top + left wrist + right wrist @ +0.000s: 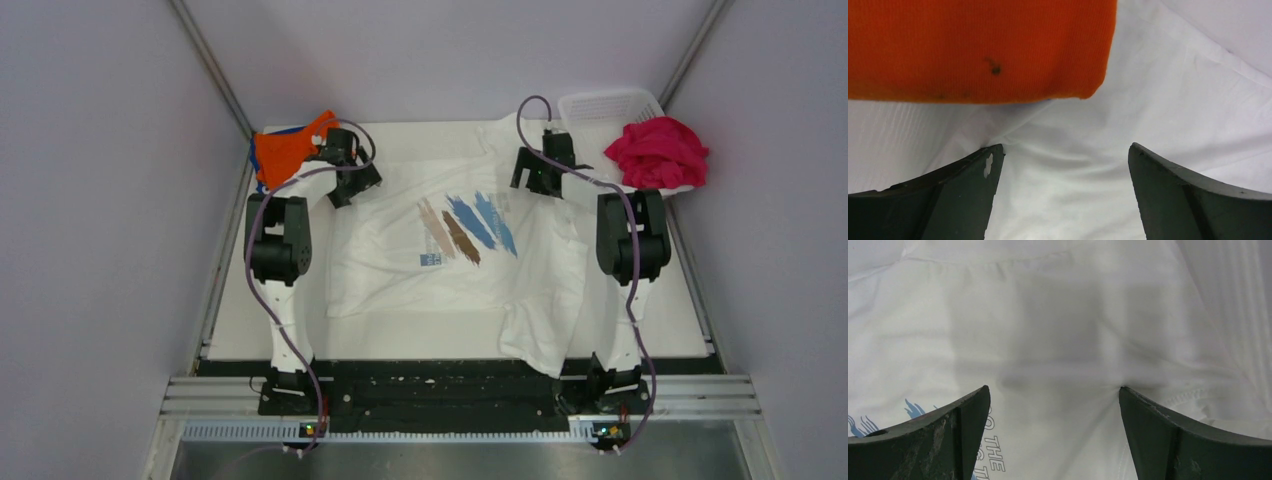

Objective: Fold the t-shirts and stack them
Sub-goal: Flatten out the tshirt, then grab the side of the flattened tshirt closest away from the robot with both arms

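Note:
A white t-shirt (440, 270) with blue and brown brush-stroke print lies spread on the table, one part hanging over the near edge. My left gripper (352, 190) is open, its tips pressed on the shirt's far left part (1063, 170), next to the orange t-shirt (285, 150), whose edge fills the top of the left wrist view (978, 50). My right gripper (538, 180) is open, its tips down on the shirt's far right part (1053, 390). A magenta-pink t-shirt (658, 152) lies bunched at the far right. A blue-patterned edge (254, 165) peeks from under the orange one.
A white mesh basket (605, 105) stands at the far right corner, under the pink shirt. Grey walls close in the table on the left, right and back. A black rail (440, 385) runs along the near edge between the arm bases.

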`<action>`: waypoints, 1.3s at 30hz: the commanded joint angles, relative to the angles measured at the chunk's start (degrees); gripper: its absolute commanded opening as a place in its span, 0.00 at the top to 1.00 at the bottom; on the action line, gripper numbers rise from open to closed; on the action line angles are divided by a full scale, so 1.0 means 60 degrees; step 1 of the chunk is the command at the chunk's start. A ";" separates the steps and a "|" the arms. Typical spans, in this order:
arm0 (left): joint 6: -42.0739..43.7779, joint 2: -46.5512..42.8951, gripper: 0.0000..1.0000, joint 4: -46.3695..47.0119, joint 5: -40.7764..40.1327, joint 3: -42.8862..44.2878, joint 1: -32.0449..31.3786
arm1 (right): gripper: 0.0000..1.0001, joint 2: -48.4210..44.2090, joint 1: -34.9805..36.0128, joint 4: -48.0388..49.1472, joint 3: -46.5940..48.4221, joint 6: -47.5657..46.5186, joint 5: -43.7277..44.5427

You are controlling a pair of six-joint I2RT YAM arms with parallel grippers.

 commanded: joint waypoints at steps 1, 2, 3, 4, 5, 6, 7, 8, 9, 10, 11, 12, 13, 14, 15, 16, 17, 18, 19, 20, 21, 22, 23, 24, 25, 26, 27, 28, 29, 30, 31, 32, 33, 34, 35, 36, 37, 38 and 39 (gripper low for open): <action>0.0214 0.0366 0.01 -0.0145 -0.0104 0.0659 0.0116 | 0.01 0.0494 -0.0184 -0.0214 0.0655 -0.0260 -0.0246; 0.0266 0.0348 0.01 -0.0168 -0.0050 0.0770 0.0116 | 0.01 0.0459 -0.0183 -0.0280 0.0743 -0.0302 -0.0247; 0.0309 0.0287 0.01 -0.0187 0.0014 0.0864 0.0116 | 0.01 0.0387 -0.0188 -0.0333 0.0798 -0.0355 -0.0248; 0.0336 0.0175 0.01 -0.0172 0.0088 0.0907 0.0116 | 0.01 0.0209 -0.0189 -0.0375 0.0813 -0.0423 -0.0426; 0.0354 0.0017 0.01 -0.0175 0.0174 0.0918 0.0109 | 0.01 0.0026 -0.0180 -0.0453 0.0802 -0.0460 -0.0535; 0.0377 -0.0171 0.01 -0.0186 0.0247 0.0888 0.0103 | 0.01 -0.0198 -0.0160 -0.0531 0.0771 -0.0510 -0.0627; 0.0376 -0.0417 0.01 -0.0195 0.0329 0.0815 0.0089 | 0.01 -0.0506 -0.0141 -0.0585 0.0677 -0.0569 -0.0664; 0.0385 -0.0715 0.01 -0.0193 0.0396 0.0666 0.0067 | 0.01 -0.0801 -0.0088 -0.0595 0.0519 -0.0617 -0.0663; 0.0386 -0.1063 0.01 -0.0202 0.0417 0.0472 0.0041 | 0.01 -0.1189 -0.0017 -0.0587 0.0311 -0.0681 -0.0634; 0.0397 -0.1476 0.01 -0.0181 0.0420 0.0190 -0.0001 | 0.01 -0.1588 0.0065 -0.0573 0.0100 -0.0724 -0.0594; 0.0413 -0.1896 0.01 -0.0178 0.0431 -0.0139 -0.0058 | 0.01 -0.1985 0.0176 -0.0540 -0.0165 -0.0752 -0.0567; 0.0415 -0.2379 0.01 -0.0187 0.0429 -0.0636 -0.0111 | 0.01 -0.2427 0.0269 -0.0503 -0.0452 -0.0796 -0.0567; 0.0394 -0.2857 0.01 -0.0228 0.0429 -0.1119 -0.0141 | 0.01 -0.2843 0.0357 -0.0464 -0.0809 -0.0793 -0.0560; 0.0369 -0.3426 0.01 -0.0230 0.0421 -0.1676 -0.0167 | 0.01 -0.3386 0.0418 -0.0417 -0.1195 -0.0735 -0.0575; 0.0302 -0.4031 0.01 -0.0245 0.0351 -0.2260 -0.0183 | 0.01 -0.3770 0.0433 -0.0305 -0.1691 -0.0639 -0.0608; 0.0215 -0.4658 0.01 -0.0268 0.0241 -0.2908 -0.0190 | 0.01 -0.4221 0.0422 -0.0161 -0.2223 -0.0534 -0.0618; 0.0103 -0.5299 0.01 -0.0317 0.0138 -0.3514 -0.0198 | 0.01 -0.4713 0.0437 -0.0028 -0.2718 -0.0404 -0.0570; -0.0063 -0.5912 0.01 -0.0446 -0.0043 -0.4169 -0.0225 | 0.01 -0.5179 0.0433 0.0106 -0.3234 -0.0274 -0.0531; -0.0225 -0.6554 0.01 -0.0632 -0.0225 -0.4772 -0.0276 | 0.01 -0.5608 0.0431 0.0222 -0.3740 -0.0080 -0.0451; -0.0388 -0.7109 0.01 -0.0961 -0.0385 -0.5313 -0.0312 | 0.01 -0.6003 0.0429 0.0370 -0.4361 0.0131 -0.0378; -0.0595 -0.7681 0.01 -0.1360 -0.0601 -0.5816 -0.0342 | 0.01 -0.6370 0.0428 0.0533 -0.4849 0.0333 -0.0346; -0.0848 -0.8382 0.01 -0.1750 -0.0837 -0.6245 -0.0382 | 0.01 -0.6710 0.0430 0.0711 -0.5273 0.0518 -0.0330; -0.1204 -0.8851 0.01 -0.2200 -0.1183 -0.6689 -0.0406 | 0.01 -0.7018 0.0430 0.0887 -0.5639 0.0693 -0.0326; -0.1413 -0.9371 0.01 -0.2628 -0.1426 -0.7079 -0.0421 | 0.01 -0.7269 0.0430 0.1037 -0.5925 0.0876 -0.0326; -0.1611 -0.9850 0.01 -0.3002 -0.1641 -0.7418 -0.0425 | 0.01 -0.7561 0.0423 0.1139 -0.6138 0.1058 -0.0326; -0.1830 -1.0324 0.01 -0.3393 -0.1881 -0.7744 -0.0433 | 0.01 -0.7738 0.0430 0.1160 -0.6309 0.1245 -0.0326; -0.2028 -1.0850 0.01 -0.3679 -0.2039 -0.8050 -0.0439 | 0.01 -0.7888 0.0434 0.1163 -0.6424 0.1430 -0.0326; -0.2221 -1.1311 0.02 -0.3871 -0.2092 -0.8348 -0.0440 | 0.01 -0.8034 0.0429 0.1308 -0.6556 0.1552 -0.0334; -0.2331 -1.1783 0.02 -0.3950 -0.2058 -0.8734 -0.0440 | 0.01 -0.8163 0.0434 0.1502 -0.6669 0.1648 -0.0419; -0.2400 -1.2184 0.02 -0.3947 -0.1980 -0.8956 -0.0440 | 0.01 -0.8264 0.0431 0.1537 -0.6740 0.1731 -0.0457; -0.2483 -1.2469 0.02 -0.3895 -0.1974 -0.9232 -0.0440 | 0.01 -0.8328 0.0434 0.1485 -0.6767 0.1780 -0.0443; -0.2593 -1.2675 0.03 -0.3905 -0.2027 -0.9479 -0.0433 | 0.01 -0.8383 0.0425 0.1381 -0.6772 0.1819 -0.0370; -0.2725 -1.2770 0.06 -0.3923 -0.2030 -0.9712 -0.0439 | 0.01 -0.8423 0.0432 0.1286 -0.6775 0.1853 -0.0332; -0.2834 -1.2811 0.08 -0.3870 -0.1966 -0.9972 -0.0440 | 0.01 -0.8454 0.0434 0.1144 -0.6786 0.1887 -0.0136; -0.2893 -1.2803 0.10 -0.3723 -0.1806 -1.0159 -0.0440 | 0.01 -0.8496 0.0433 0.0991 -0.6808 0.1889 0.0011; -0.2957 -1.2762 0.13 -0.3499 -0.1630 -1.0335 -0.0437 | 0.01 -0.8538 0.0433 0.0926 -0.6840 0.1893 0.0097; -0.3024 -1.2684 0.16 -0.3242 -0.1471 -1.0514 -0.0438 | 0.01 -0.8556 0.0434 0.0901 -0.6873 0.1901 0.0179; -0.3059 -1.2584 0.19 -0.2956 -0.1323 -1.0676 -0.0440 | 0.01 -0.8582 0.0435 0.0880 -0.6892 0.1915 0.0219; -0.3161 -1.2445 0.22 -0.2697 -0.1226 -1.0806 -0.0440 | 0.01 -0.8585 0.0429 0.0859 -0.6903 0.1918 0.0223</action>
